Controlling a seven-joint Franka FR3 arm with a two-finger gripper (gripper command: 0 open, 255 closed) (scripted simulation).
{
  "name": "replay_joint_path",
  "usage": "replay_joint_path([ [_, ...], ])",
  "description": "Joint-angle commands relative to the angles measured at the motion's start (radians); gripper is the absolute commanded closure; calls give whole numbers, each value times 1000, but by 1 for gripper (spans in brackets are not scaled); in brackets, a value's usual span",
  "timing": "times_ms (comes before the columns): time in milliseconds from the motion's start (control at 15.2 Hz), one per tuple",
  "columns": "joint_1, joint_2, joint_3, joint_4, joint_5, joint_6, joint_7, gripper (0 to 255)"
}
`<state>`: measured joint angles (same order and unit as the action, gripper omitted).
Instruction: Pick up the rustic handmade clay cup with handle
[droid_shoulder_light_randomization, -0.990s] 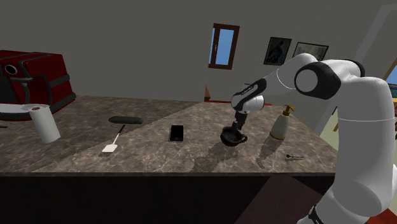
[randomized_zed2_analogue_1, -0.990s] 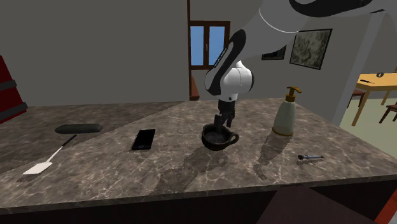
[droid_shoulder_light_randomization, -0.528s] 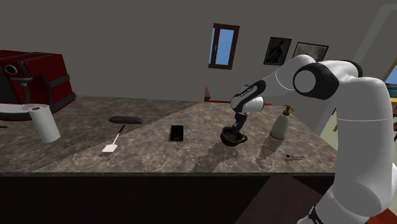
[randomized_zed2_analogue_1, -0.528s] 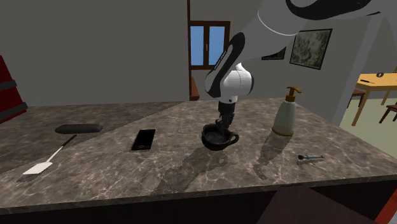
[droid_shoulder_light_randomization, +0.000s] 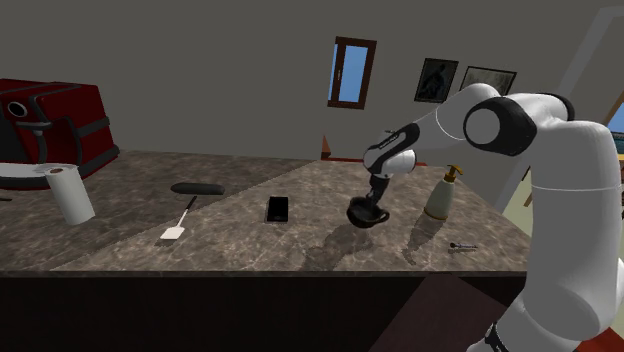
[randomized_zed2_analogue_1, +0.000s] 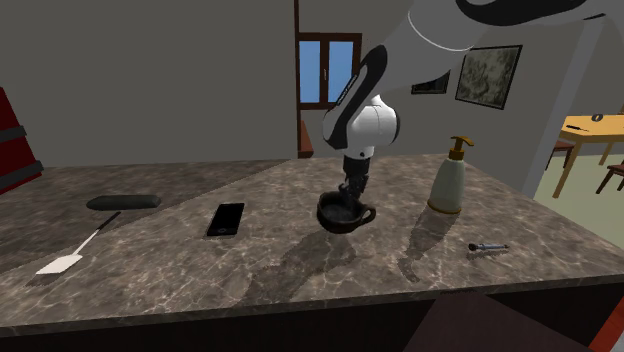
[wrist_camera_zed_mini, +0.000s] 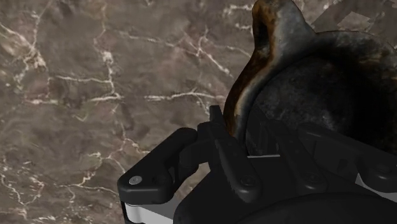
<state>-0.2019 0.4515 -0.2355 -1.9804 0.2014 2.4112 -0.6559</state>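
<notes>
One cup (droid_shoulder_light_randomization: 365, 213); marbled counter (droid_shoulder_light_randomization: 250, 240); grey walls (droid_shoulder_light_randomization: 200, 80)

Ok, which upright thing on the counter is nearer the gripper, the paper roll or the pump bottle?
The pale pump bottle, standing close beside the gripper and the dark cup it grips; the white paper roll stands at the far end of the counter.

I see the cup (wrist_camera_zed_mini: 318, 89) as rough, mottled dark clay with a rusty brown rim and a dull sheen; the countertop (wrist_camera_zed_mini: 89, 83) looks like smooth brown stone veined in white; the arm (droid_shoulder_light_randomization: 570, 200) has a smooth white shell
</notes>
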Motion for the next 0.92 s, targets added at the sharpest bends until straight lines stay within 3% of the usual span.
replay_joint_path([
  [0, 3, -17, -4, 4, -7, -19, 6, 255],
  [858, 18, -114, -25, 28, -47, -137, 35, 255],
])
